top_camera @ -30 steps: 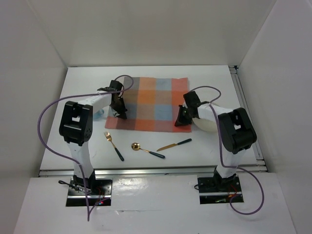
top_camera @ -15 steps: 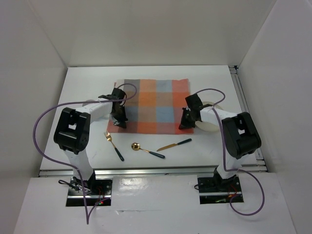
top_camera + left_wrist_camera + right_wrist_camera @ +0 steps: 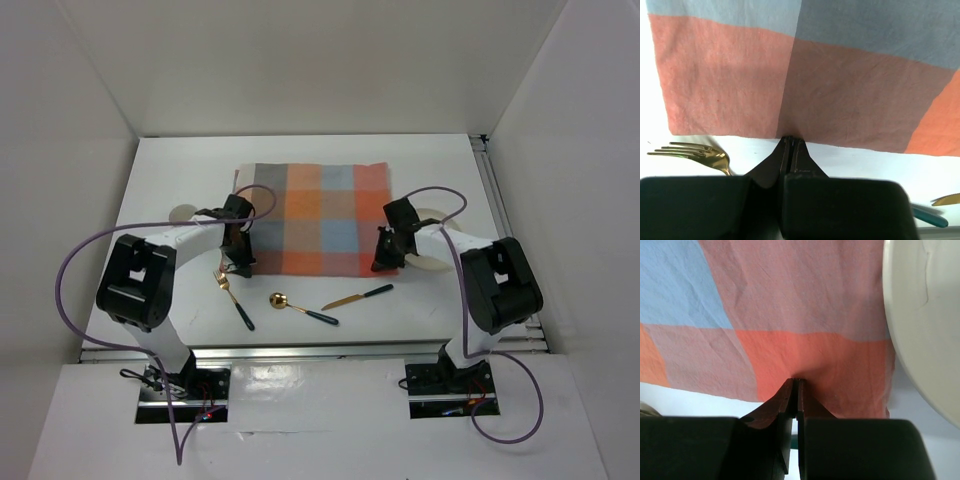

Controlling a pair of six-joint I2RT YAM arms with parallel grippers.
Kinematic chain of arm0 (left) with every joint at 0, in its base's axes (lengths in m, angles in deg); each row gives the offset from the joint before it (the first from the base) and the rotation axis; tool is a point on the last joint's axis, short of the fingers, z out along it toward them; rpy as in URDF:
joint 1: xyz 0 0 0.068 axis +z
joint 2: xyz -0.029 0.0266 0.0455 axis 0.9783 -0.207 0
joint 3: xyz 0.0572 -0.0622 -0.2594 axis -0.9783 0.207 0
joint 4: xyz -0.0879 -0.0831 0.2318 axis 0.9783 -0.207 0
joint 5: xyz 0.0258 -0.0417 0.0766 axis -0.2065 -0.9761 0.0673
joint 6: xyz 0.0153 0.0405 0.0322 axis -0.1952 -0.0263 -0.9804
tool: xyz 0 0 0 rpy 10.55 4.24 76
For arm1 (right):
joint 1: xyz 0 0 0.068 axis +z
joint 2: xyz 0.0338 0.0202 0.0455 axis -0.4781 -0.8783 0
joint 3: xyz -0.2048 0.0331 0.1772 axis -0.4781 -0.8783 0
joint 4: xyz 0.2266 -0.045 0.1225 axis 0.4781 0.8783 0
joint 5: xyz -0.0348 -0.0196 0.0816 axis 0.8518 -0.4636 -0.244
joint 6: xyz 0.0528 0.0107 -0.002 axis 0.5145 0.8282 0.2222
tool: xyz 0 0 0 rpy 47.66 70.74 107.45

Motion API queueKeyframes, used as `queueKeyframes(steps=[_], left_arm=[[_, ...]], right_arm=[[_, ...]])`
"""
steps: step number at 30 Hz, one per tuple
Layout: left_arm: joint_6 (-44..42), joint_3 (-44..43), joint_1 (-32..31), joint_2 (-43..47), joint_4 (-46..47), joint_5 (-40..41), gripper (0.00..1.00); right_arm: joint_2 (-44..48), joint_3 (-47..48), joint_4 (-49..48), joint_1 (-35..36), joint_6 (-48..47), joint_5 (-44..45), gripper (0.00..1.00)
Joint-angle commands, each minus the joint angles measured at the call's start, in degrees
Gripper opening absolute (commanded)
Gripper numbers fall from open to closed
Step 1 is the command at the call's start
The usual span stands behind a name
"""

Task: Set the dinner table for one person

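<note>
A white tabletop [image 3: 430, 160] with metal rails fills the scene and lies under both end effectors. A checked mat [image 3: 315, 215] of orange, blue and grey lies flat on it, just beyond both end effectors.

The left end effector [image 3: 240, 268] is closed, its fingertips pressing down at the mat's near edge close to the near left corner. In the left wrist view the two fingers [image 3: 785, 155] meet with no gap right at the cloth's hem. A gold fork [image 3: 232, 297] lies just nearer than this end effector, on the bare tabletop.

The right end effector [image 3: 380, 262] is also closed, pressing on the mat near the near right corner; the cloth puckers at its tips. A white plate [image 3: 435, 265] lies just to its right, touching or overlapping the mat's right edge.

A gold spoon [image 3: 300, 308] and knife [image 3: 357, 296] lie nearer than the two end effectors, between them.
</note>
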Motion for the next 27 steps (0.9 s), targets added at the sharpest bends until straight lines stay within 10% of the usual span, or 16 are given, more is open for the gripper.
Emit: queueKeyframes(steps=[1, 9, 17, 27], left_arm=[[0.0, 1.0, -0.5, 2.2, 0.6, 0.5, 0.00], [-0.6, -8.4, -2.3, 9.2, -2.7, 5.4, 0.00], [-0.5, -20.3, -2.3, -9.9, -1.6, 10.8, 0.00], [1.7, -15.6, -1.7, -12.5, -0.3, 7.6, 0.00]], right_arm=[[1.6, -2.6, 2.9, -0.1, -0.5, 2.0, 0.00], [8.1, 1.6, 3.4, 1.1, -1.1, 2.0, 0.02], [-0.2, 9.5, 0.4, 2.2, -1.6, -1.9, 0.13], [-5.4, 8.7, -1.3, 4.5, -1.1, -2.9, 0.13]])
